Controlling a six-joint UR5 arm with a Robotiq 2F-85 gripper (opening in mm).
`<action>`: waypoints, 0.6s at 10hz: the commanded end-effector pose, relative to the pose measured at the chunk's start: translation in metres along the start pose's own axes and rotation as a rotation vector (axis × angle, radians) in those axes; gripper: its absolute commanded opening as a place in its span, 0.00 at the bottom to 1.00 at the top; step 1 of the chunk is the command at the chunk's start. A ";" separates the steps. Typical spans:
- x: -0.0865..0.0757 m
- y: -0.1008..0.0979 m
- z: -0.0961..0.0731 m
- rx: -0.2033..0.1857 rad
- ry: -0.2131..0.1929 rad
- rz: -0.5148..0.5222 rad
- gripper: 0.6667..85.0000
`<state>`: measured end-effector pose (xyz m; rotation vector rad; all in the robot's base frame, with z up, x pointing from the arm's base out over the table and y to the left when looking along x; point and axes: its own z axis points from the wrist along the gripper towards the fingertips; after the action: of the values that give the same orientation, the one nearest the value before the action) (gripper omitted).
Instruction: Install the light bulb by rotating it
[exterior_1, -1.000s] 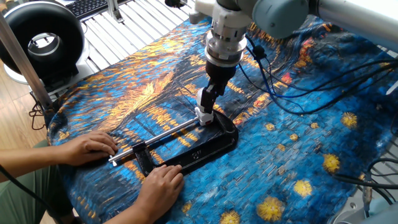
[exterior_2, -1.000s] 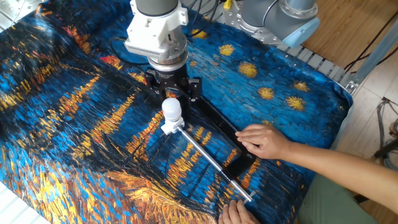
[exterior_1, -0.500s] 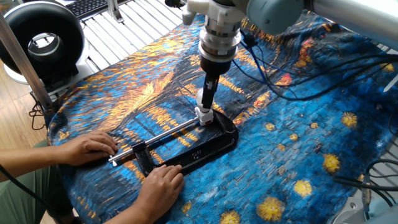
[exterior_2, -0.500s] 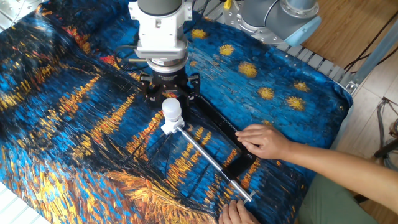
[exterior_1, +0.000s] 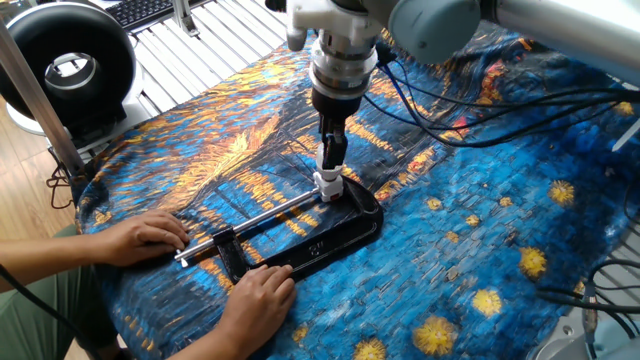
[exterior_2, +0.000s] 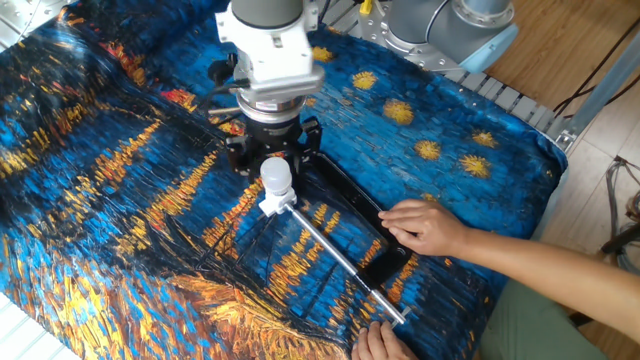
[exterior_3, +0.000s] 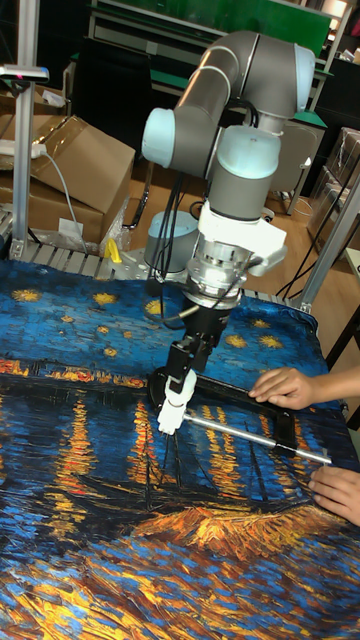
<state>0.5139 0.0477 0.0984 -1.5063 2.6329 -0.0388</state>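
Mid-screwing: the fingers (exterior_2: 272, 160) pinch the light bulb (exterior_2: 275, 176) (seated in its white socket (exterior_2: 276, 203)), so next comes another careful twist.

Two fixed views high, opposite sides; tall view lower, probably nearer; all share clamp (exterior_1: 300, 240).

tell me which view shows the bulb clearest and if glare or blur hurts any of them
The other fixed view: light bulb clearest, bright but sharp. One fixed view: pincer largely hides it. Tall fixed view: bulb small, background dim, no heavy blur.
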 end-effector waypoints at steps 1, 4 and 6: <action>0.001 0.001 0.003 0.013 0.005 -0.126 0.83; 0.007 0.000 0.005 0.011 0.022 -0.171 0.81; 0.009 0.000 0.006 0.011 0.027 -0.196 0.79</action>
<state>0.5103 0.0411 0.0928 -1.7180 2.5228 -0.0902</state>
